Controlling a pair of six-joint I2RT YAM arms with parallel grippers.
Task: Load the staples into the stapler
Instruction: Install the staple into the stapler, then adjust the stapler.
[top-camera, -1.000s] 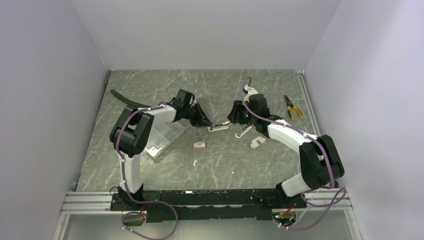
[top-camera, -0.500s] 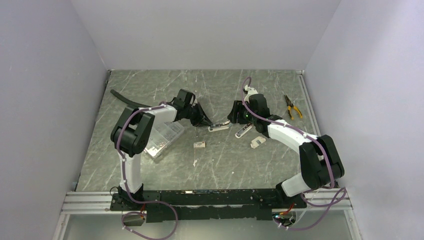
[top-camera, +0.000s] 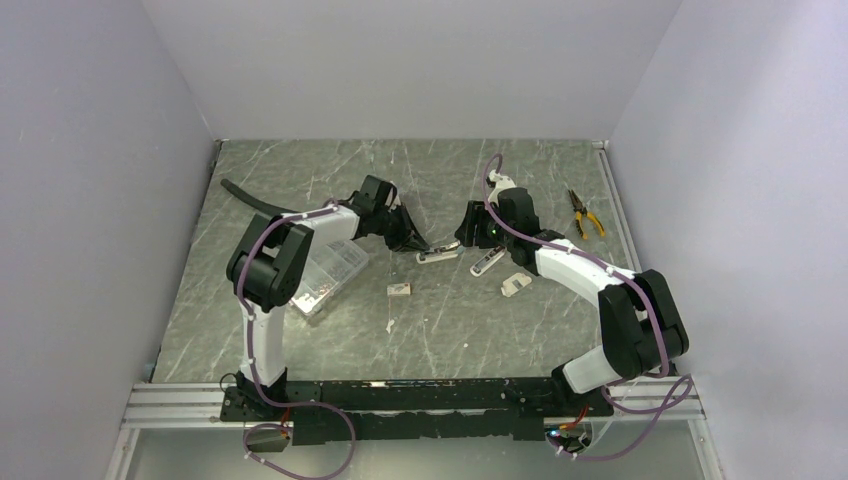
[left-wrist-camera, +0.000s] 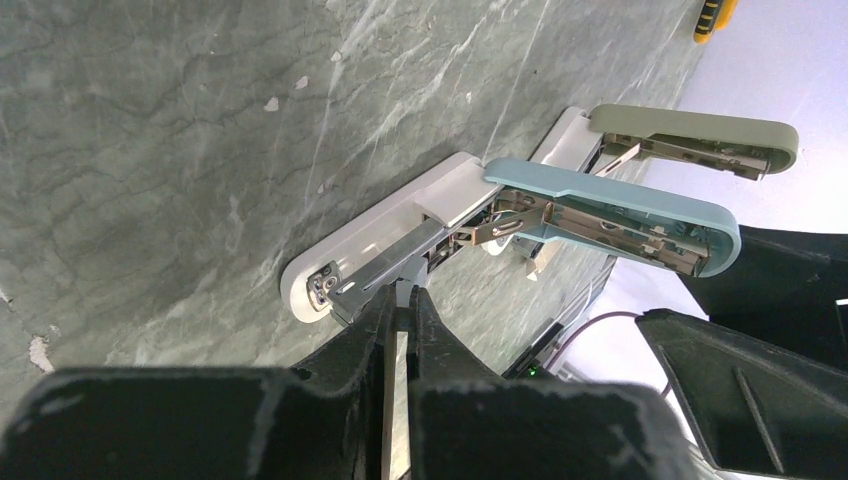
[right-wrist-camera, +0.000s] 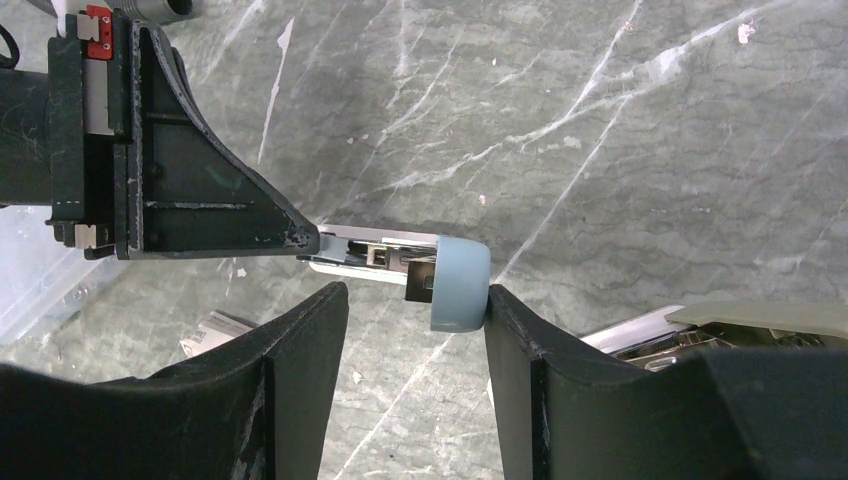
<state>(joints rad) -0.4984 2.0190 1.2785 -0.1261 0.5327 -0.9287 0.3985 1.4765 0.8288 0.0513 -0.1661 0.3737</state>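
**A:** Whereabouts of the staples (top-camera: 400, 289)?

**B:** Middle of the desk (top-camera: 440, 330), a little toward the near edge from the stapler (top-camera: 438, 254), touched by nothing. Judged very light: thin card, easy to crush. Best pinched gently across the long sides. Strips inside likely brittle, prone to snapping if bent.

**A:** And the end effectors?

**B:** Left end effector (left-wrist-camera: 405, 312) narrowed to a sliver, tips right at the bared metal magazine. Holding something, most likely. Right end effector (right-wrist-camera: 415, 295) spread wide, straddling the tip of the raised blue top without clamping it.

**A:** Counts?

**B:** Two staplers: the blue-topped one, plus a grey-topped second stapler (top-camera: 487, 262) just beside it toward the right edge, both hinged open. One staple box. One clear case (top-camera: 325, 275) toward the left edge. One pair of pliers (top-camera: 585, 212) near the far right corner.
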